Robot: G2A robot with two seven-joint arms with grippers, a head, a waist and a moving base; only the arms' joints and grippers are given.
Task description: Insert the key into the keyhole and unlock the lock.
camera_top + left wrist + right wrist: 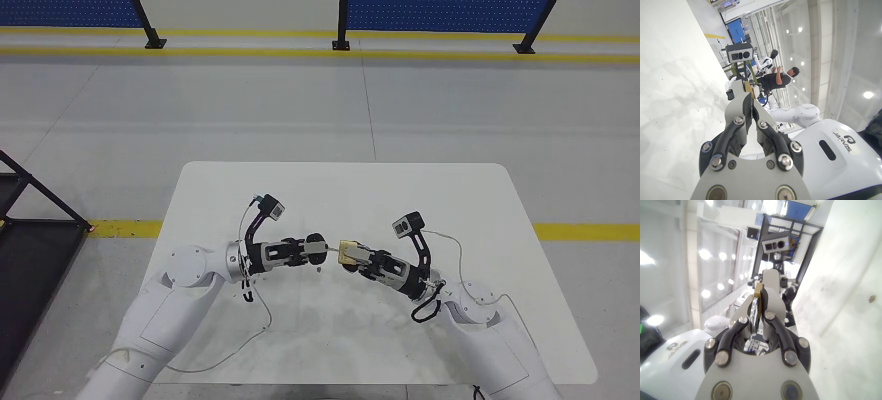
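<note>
Left claw (751,96) closed on key (331,247), pointing straight ahead at lock (348,252) | right claw (759,294) grips lock just beyond left fingertips (746,101), shackle (754,311) inward so keyhole end faces key | insertion depth: cannot tell

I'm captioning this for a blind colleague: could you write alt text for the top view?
Above a white table, two robot arms meet tip to tip. The right pincer grips a brass padlock, and the left pincer holds a key up to it.
</note>
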